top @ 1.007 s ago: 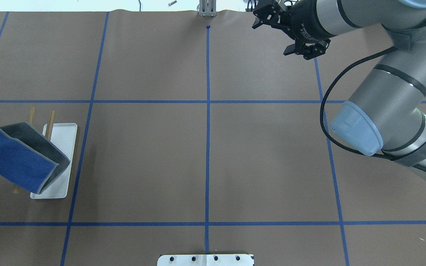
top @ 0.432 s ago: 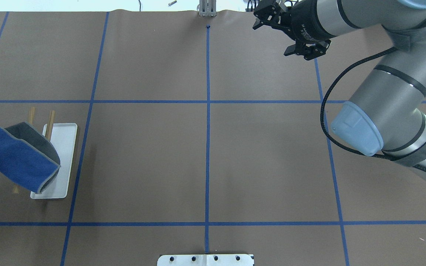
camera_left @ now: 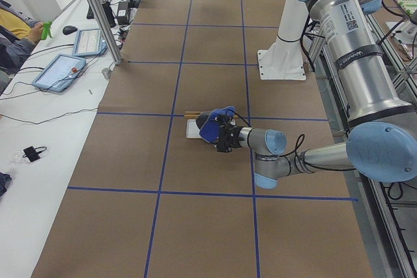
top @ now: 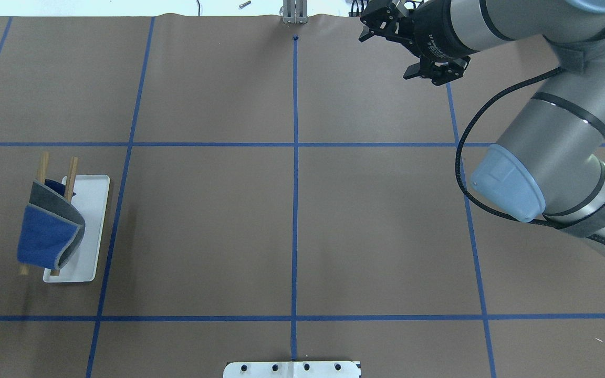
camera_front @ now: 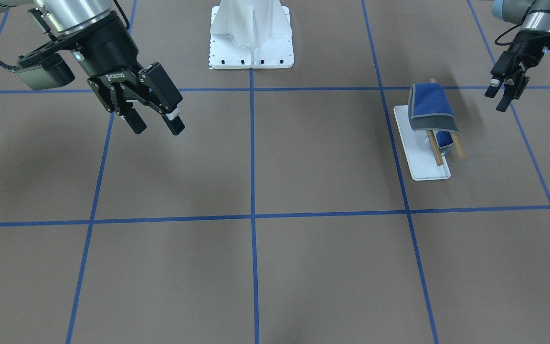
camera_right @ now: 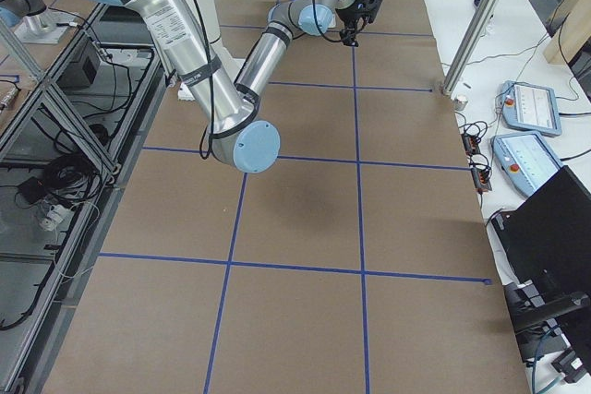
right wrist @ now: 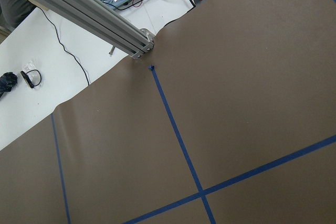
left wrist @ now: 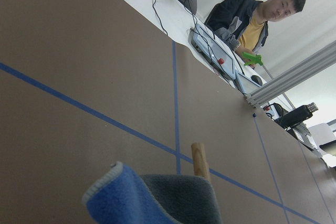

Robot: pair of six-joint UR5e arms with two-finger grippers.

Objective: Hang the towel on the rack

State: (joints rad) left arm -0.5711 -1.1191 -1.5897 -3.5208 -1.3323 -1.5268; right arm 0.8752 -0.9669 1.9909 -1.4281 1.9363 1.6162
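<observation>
We have the towel (camera_front: 430, 107) on the rack (camera_front: 420, 160), draped over both wooden rods (camera_front: 437, 154). Blue face is up, and the grey side shows in a fold at the end farther from the robot. Rod tips poke out past the cloth at both ends. It sags over and around the rods, so we judge its own weight keeps it there; nothing pins it. The rack's white base lies flat on the surface (camera_front: 303, 157), which we take as why the stand sits steady under the cloth.

The left gripper (camera_front: 503, 94) hangs near the rack on its outer side, apart from the towel, fingers parted with nothing between them. We read the hang as done, with the gripper clear so it won't drag the cloth off. The left wrist view looks past the towel's hem and one rod tip, which fits.

The right gripper (camera_front: 157, 128) is well apart from the rack, across the surface's centre line, fingers spread and empty. We judge it is parked out of the way.

Risk: the fold is uneven on the rack, so the towel could slide if bumped.
</observation>
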